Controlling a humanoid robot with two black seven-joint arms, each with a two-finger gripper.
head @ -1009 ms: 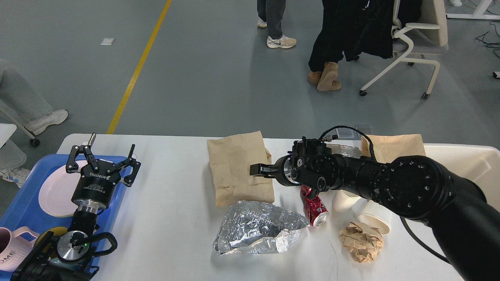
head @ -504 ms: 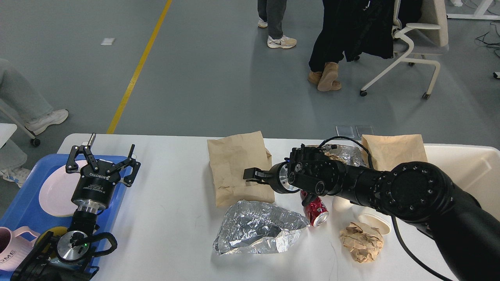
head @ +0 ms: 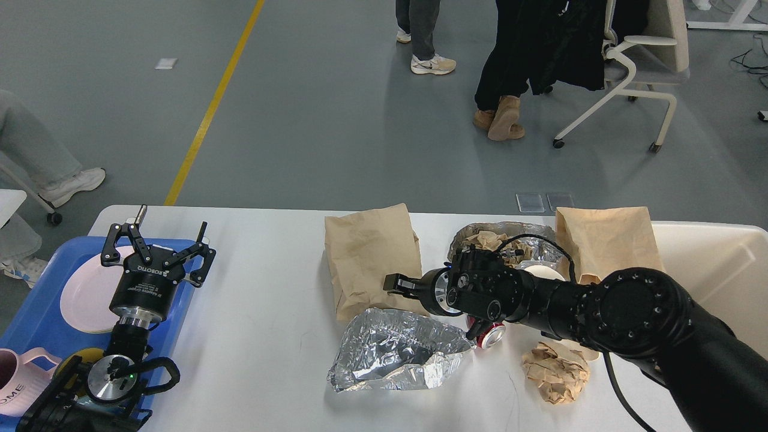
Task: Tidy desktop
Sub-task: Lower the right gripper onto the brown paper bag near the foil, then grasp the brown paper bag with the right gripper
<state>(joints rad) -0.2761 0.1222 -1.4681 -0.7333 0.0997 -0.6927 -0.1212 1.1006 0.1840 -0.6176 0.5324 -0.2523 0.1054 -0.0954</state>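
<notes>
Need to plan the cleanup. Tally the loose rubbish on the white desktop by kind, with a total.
Paper bags: 2
Foil pieces: 2
Paper wads: 1
Cans: 1, mostly hidden by the right arm
Total: 6

arms: black, round bolted joints | left claw (head: 157, 248): white "ROBOTIQ" lettering | cable: black

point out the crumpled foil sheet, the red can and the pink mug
crumpled foil sheet (head: 396, 351), head view, on its shiny middle
red can (head: 491, 336), head view, on its silver end, the rest hidden by the arm
pink mug (head: 15, 390), head view, on its side wall
</notes>
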